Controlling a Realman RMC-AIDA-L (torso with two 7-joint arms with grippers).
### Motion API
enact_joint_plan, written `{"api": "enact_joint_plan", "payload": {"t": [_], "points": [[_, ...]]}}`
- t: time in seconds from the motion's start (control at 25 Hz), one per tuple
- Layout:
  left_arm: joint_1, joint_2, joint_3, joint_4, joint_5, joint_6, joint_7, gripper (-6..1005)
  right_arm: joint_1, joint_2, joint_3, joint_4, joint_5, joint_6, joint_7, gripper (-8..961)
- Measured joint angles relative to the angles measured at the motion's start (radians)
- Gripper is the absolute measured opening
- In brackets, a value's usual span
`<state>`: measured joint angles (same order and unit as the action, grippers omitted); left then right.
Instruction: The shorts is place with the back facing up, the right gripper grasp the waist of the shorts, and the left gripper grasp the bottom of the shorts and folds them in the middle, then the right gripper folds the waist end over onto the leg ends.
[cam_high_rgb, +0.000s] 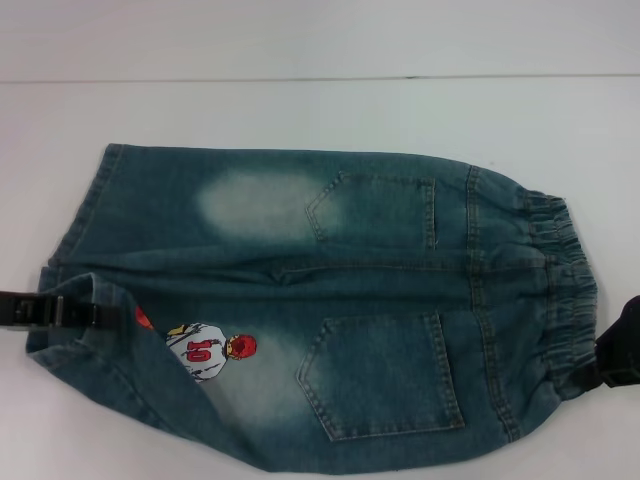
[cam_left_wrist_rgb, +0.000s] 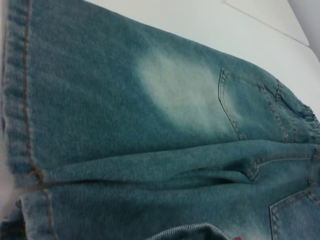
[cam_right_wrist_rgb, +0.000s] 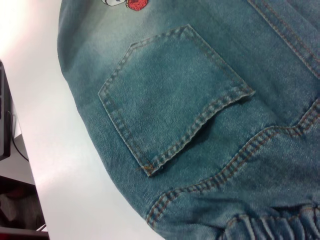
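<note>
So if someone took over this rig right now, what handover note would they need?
Left gripper: at the near leg hem, shut on it, corner already lifted.
Right gripper: at the near end of the waistband; grip not visible.
The shorts lie back up on the white table, waist toward the robot's right.
Done: both ends reached.
Left: fold lengthwise down the middle, then bring the waist over the leg ends.

One pair of shorts (cam_high_rgb: 330, 300) lies on one table (cam_high_rgb: 300, 110). It has two back pockets (cam_high_rgb: 385, 375), two pale patches (cam_high_rgb: 255, 205) and one print (cam_high_rgb: 205, 350). Two grippers, at nine (cam_high_rgb: 50, 310) and apparently three o'clock (cam_high_rgb: 620, 345).
</note>
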<state>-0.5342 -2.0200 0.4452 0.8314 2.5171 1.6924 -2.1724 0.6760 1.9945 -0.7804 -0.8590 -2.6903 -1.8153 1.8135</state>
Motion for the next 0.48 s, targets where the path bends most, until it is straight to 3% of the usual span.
{"api": "enact_joint_plan", "payload": {"t": [0.08, 0.48], "points": [[-0.002, 0.001, -0.005, 0.002, -0.002, 0.001, -0.003, 21, -0.001, -0.001, 0.008, 0.000, 0.001, 0.000, -0.003, 68], [-0.013, 0.009, -0.048, -0.005, -0.086, -0.055, -0.034, 20, -0.033, -0.020, 0.230, 0.021, 0.062, 0.035, -0.062, 57]]}}
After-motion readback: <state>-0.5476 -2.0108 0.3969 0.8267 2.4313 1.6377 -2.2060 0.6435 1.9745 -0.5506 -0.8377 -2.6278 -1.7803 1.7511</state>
